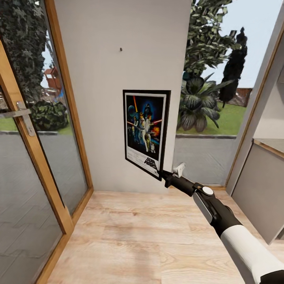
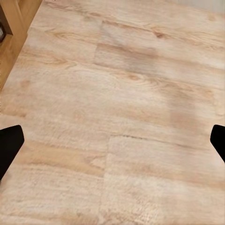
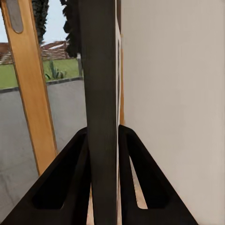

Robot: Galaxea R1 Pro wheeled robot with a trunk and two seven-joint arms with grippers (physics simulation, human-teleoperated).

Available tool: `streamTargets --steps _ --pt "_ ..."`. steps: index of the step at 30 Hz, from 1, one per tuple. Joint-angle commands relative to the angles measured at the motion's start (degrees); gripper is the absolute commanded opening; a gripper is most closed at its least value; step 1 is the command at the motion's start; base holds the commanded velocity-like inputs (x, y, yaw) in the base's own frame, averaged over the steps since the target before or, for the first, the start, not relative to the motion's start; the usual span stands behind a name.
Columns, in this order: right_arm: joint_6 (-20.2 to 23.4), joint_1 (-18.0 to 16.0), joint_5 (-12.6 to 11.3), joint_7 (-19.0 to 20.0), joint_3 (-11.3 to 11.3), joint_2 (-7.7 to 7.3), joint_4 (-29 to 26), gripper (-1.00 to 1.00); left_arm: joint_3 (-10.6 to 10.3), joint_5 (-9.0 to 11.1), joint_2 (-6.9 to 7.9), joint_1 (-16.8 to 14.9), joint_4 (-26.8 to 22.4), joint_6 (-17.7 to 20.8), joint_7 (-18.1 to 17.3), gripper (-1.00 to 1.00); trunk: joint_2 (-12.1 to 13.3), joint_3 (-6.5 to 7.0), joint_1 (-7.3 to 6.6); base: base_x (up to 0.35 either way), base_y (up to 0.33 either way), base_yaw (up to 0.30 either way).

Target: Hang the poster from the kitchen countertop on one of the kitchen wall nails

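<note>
A narrow pale wall [image 1: 118, 118] stands between a wood-framed glass door and a window, over a light plank floor [image 1: 138, 236]. The right gripper [image 1: 162, 174] has its jaws clamped on the poster [image 1: 145, 132] at its lower right corner, upright against the wall, well below the small dark nail [image 1: 121, 49]. Judged best: raise it straight, keeping the stiff black frame flat. The left gripper [image 2: 112, 140] hangs spread wide, holding nothing.

Head cam faces wall [image 1: 118, 118]; left wrist cam faces floor [image 2: 122, 117].
</note>
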Motion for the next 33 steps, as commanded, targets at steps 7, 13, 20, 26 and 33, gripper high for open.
streamTargets --steps 7,13,20,26,33 --pt "4.44 -0.06 -0.51 3.66 0.08 -0.08 -0.06 -1.00 0.07 0.39 -0.01 0.00 -0.20 0.03 -0.42 1.00 -0.03 -0.05 0.00 0.001 0.000 0.000" --pt "13.09 -0.11 -0.34 7.18 -0.04 -0.09 -6.16 -1.00 0.06 0.40 -0.01 0.00 -0.21 0.01 -0.47 1.00 -0.03 -0.05 0.00 0.000 0.000 0.000" --pt "31.66 -1.68 -0.52 7.94 -1.97 -0.03 -18.81 -1.00 0.05 0.40 -0.01 0.00 -0.18 0.00 -0.49 1.00 -0.03 -0.05 0.00 0.000 0.000 0.000" --pt "37.32 -7.58 -1.33 8.56 -2.63 -0.03 -19.88 -1.00 0.05 0.40 -0.01 0.00 -0.08 0.00 -0.47 1.00 -0.03 -0.05 0.00 0.000 0.000 0.000" --pt "42.76 -17.41 -3.31 13.90 -3.80 -0.15 -13.23 -1.00 0.05 0.40 -0.01 0.00 -0.10 0.00 -0.46 1.00 -0.03 -0.05 0.00 0.000 0.000 0.000"
